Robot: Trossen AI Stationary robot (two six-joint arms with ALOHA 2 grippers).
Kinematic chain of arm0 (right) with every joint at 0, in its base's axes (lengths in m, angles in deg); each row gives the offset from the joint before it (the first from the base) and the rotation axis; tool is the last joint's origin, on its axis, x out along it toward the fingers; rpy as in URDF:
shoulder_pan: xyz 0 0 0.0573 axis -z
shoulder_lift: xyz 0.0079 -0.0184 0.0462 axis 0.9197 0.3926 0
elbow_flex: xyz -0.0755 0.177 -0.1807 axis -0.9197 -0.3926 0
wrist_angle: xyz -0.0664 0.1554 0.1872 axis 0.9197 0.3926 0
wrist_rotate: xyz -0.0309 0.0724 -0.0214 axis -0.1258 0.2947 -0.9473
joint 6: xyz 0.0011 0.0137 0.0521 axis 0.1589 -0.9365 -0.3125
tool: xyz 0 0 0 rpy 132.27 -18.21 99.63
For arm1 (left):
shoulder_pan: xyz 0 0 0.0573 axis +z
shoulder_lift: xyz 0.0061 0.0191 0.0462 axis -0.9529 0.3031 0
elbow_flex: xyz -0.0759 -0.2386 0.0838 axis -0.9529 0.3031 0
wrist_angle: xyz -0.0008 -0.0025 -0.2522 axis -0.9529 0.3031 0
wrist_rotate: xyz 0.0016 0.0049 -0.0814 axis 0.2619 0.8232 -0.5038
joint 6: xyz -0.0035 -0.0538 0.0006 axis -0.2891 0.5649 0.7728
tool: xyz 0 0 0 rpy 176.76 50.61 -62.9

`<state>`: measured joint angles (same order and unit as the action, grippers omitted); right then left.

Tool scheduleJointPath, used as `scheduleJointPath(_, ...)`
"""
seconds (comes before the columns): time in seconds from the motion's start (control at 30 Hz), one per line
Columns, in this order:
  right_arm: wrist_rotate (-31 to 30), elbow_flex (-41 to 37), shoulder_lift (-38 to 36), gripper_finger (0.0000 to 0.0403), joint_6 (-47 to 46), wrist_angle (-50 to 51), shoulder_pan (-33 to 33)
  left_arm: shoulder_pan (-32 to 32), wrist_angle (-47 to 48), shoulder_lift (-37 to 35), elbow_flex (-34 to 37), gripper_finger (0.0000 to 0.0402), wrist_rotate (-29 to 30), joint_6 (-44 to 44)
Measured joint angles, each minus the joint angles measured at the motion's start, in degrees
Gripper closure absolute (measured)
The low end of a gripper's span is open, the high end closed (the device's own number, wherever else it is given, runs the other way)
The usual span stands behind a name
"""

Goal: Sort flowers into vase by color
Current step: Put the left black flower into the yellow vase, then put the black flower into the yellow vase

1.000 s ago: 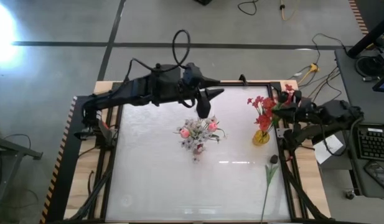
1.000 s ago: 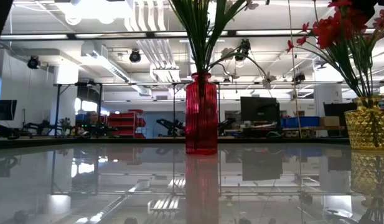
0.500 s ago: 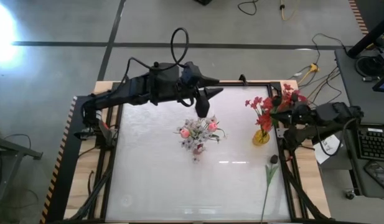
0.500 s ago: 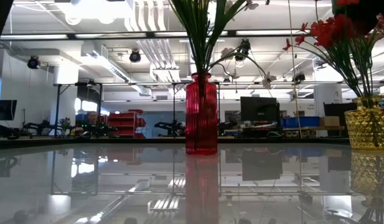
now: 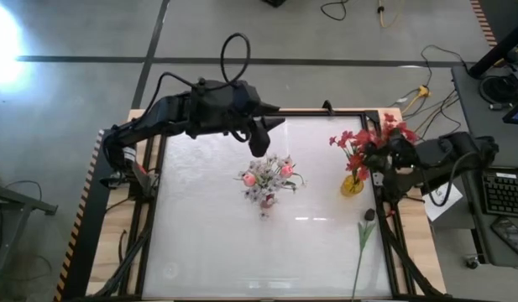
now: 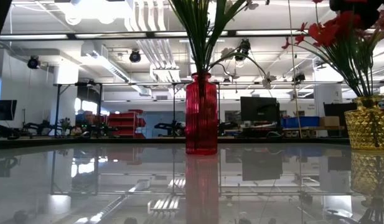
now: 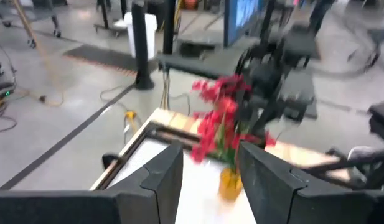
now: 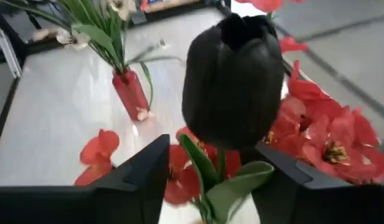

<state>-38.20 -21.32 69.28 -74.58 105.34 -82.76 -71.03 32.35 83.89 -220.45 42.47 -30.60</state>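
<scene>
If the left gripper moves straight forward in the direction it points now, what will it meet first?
Probably the red flowers in the yellow vase: the left gripper, fingers apart, frames them dead ahead across bare table. The right arm's gripper sits just behind them. Depth is unclear.

I can't read any words, numbers or signs here. The screens at the back of the room are too far off to show letters, and the vases, the table and the arms carry no writing that I can make out.
</scene>
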Motion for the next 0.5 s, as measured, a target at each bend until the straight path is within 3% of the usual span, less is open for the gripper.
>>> scheduleJointPath(0.27,6.09,16.23,10.53,0.0165,-12.52,21.66,0.00,-0.02,8.83,-0.17,-0.31,0.0261,0.16,-1.35)
scheduleJointPath(0.5,15.85,23.96,16.60,0.0145,-19.10,25.93,0.00,-0.02,12.48,-0.68,-0.33,0.0260,0.14,-5.40)
